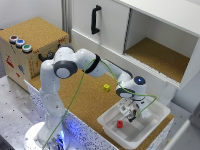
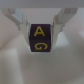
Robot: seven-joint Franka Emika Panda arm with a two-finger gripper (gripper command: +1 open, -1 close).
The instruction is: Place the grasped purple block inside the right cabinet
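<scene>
While lifted over the white tray [image 1: 150,117] | gripper [image 1: 131,114] clamps purple block [image 2: 41,38] squarely for carrying | right cabinet [image 1: 157,55] at 1 o'clock, unreached.

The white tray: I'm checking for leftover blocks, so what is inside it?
Inside the white tray lies a small red cube. The gripper hangs over it holding the purple block; the floor beneath them is visible.

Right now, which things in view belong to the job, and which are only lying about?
Job:
- gripper, shut on the purple block
- right cabinet, open, cork floor

Lying about:
- red cube in the white tray
- yellow cube on the cork table
- button box
- door with black handle
</scene>
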